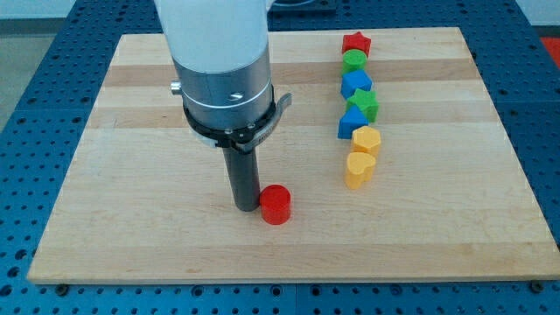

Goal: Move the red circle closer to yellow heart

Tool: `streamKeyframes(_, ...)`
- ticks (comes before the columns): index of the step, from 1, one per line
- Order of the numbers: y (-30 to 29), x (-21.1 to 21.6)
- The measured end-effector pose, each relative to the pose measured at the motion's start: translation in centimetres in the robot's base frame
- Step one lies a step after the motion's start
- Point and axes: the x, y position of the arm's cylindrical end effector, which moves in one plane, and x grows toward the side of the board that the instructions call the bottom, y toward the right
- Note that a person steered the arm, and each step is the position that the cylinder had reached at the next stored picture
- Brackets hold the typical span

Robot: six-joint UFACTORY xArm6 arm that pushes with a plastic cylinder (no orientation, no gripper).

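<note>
Red circle [276, 205] is standing upright on the surface [140, 236], its axis vertical, touching my tip [246, 207] on the tip's right. Yellow heart [359, 170] is lying well apart, toward the view's right and slightly higher. The end effector is a plain rod, having no jaws.

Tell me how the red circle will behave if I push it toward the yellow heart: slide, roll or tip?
The red circle stands on its flat end, squat, so it should slide rather than roll or tip. My tip sits at its left, so a push heads right. Its round side may slip off the rod before reaching the yellow heart.
</note>
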Motion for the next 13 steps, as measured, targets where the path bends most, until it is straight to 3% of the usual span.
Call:
streamKeyframes(2, -5.2, 2.1)
streamKeyframes(5, -2.6, 3.0)
streamKeyframes(8, 4.9, 3.0)
streamKeyframes(10, 2.2, 2.0)
streamKeyframes(13, 3.0, 0.2)
